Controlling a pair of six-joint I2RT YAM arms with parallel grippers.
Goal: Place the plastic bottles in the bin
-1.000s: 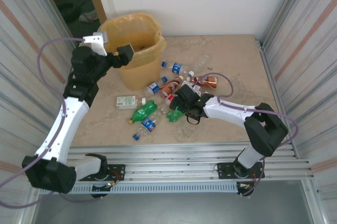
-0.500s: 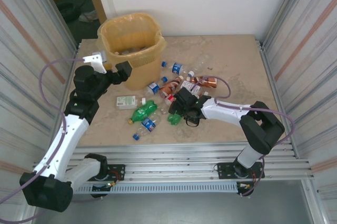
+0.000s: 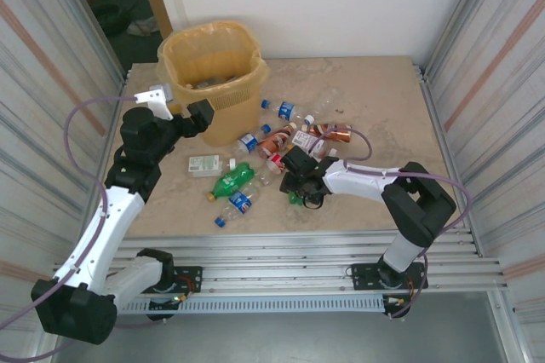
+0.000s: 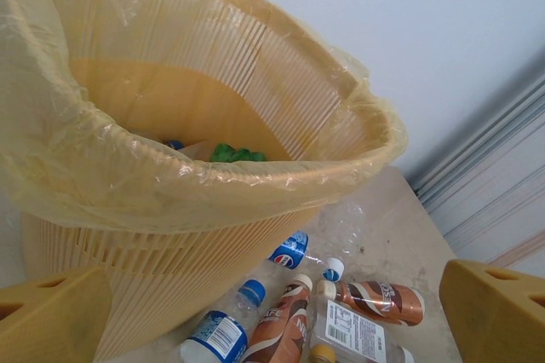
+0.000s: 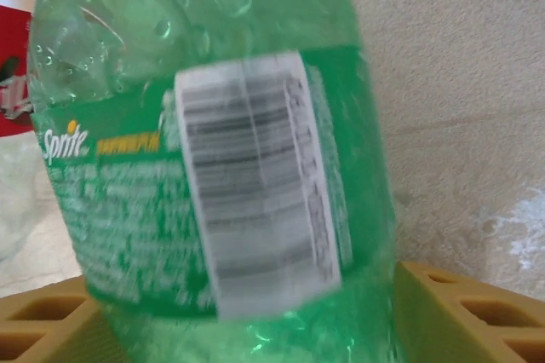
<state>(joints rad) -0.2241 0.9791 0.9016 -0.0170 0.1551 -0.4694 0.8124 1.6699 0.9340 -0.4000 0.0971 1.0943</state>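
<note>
The yellow-orange bin point(image 3: 213, 73) with its bag liner stands at the back left; a green bottle point(image 4: 234, 154) lies inside it. Plastic bottles lie scattered in front of and to the right of it: a green one point(image 3: 232, 180), blue-labelled clear ones point(image 3: 234, 204) point(image 3: 247, 141) point(image 3: 285, 110), brown ones point(image 3: 277, 135) point(image 3: 332, 131). My right gripper point(image 3: 294, 184) is low on the table, closing on a green Sprite bottle point(image 5: 213, 167) that fills the gap between both fingers. My left gripper point(image 3: 183, 112) hangs open beside the bin's left front wall, with nothing held.
A white carton point(image 3: 204, 164) lies left of the green bottle. In the left wrist view, the bin rim point(image 4: 213, 184) is close ahead, with blue-labelled point(image 4: 213, 333) and brown bottles point(image 4: 375, 299) at its foot. Corrugated metal walls point(image 3: 494, 82) flank the table.
My right gripper shifted slightly over the green Sprite bottle and began closing its jaws on it. The left gripper came down from above the bin rim to beside the bin.
</note>
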